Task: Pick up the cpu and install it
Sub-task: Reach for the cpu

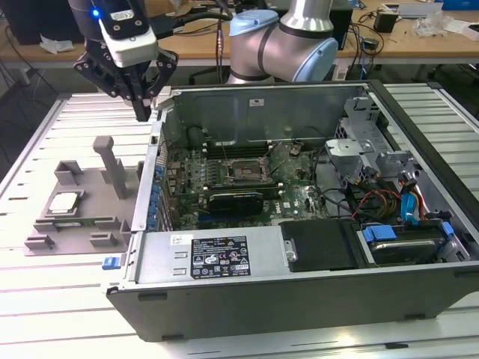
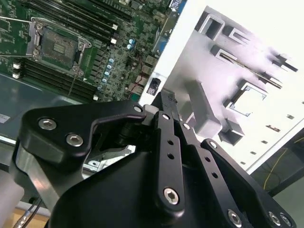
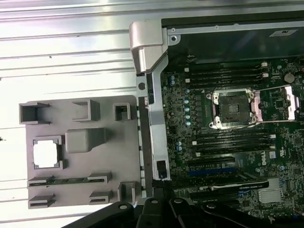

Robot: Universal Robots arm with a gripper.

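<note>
Gripper (image 1: 142, 114) hovers w/ fingers pressed together, pinching nothing, right over the open PC case's side wall (image 1: 159, 161). The cpu (image 1: 63, 202) is well below it and off to one side, lying flat in a square pocket of the grey fixture plate (image 1: 112, 196); it also shows in the first wrist view (image 3: 46, 154). On the gripper's other side, the motherboard (image 3: 223, 156) w/ its CPU socket (image 3: 232, 109) sits inside the case, frame open.

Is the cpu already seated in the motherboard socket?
No; in the first wrist view the cpu lies in the grey fixture's pocket, and the socket is empty.
</note>
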